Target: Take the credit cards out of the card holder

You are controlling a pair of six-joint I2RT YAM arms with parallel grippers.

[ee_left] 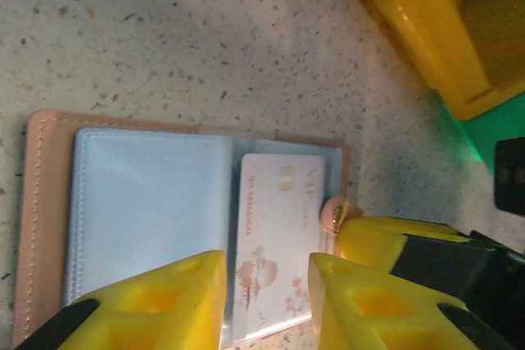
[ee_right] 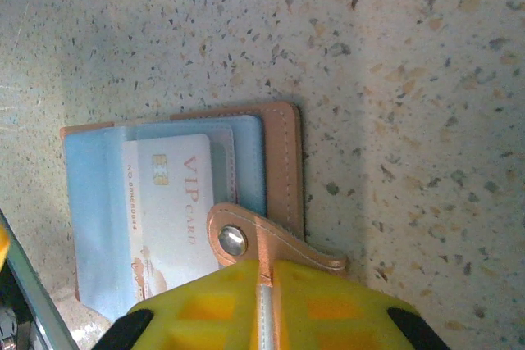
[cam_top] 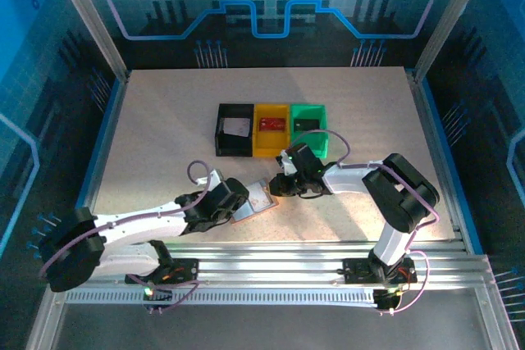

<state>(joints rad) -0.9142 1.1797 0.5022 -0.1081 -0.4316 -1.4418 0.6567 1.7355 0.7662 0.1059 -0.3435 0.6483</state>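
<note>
The wallet (cam_top: 261,199) is laid open on the table (cam_top: 164,120), with 1 card (ee_left: 275,227) seated in its pocket. Its tab (ee_right: 246,237) is clamped by the right gripper (ee_right: 264,283). The left gripper (ee_left: 267,288) is held apart above the card.

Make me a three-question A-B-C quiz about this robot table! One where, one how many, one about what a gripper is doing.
1. Where is the red card?
A. in the yellow bin
B. in a blue bowl
C. in a drawer

2. How many cards can you see in the card holder?
A. none
B. one
C. four

3. What is the right gripper doing?
A. wide open in the air
B. holding a cup
C. shut on the snap tab

Answers:
1 A, red shows inside the yellow bin.
2 B, one white card sits in a pocket.
3 C, it pinches the tab.
</note>
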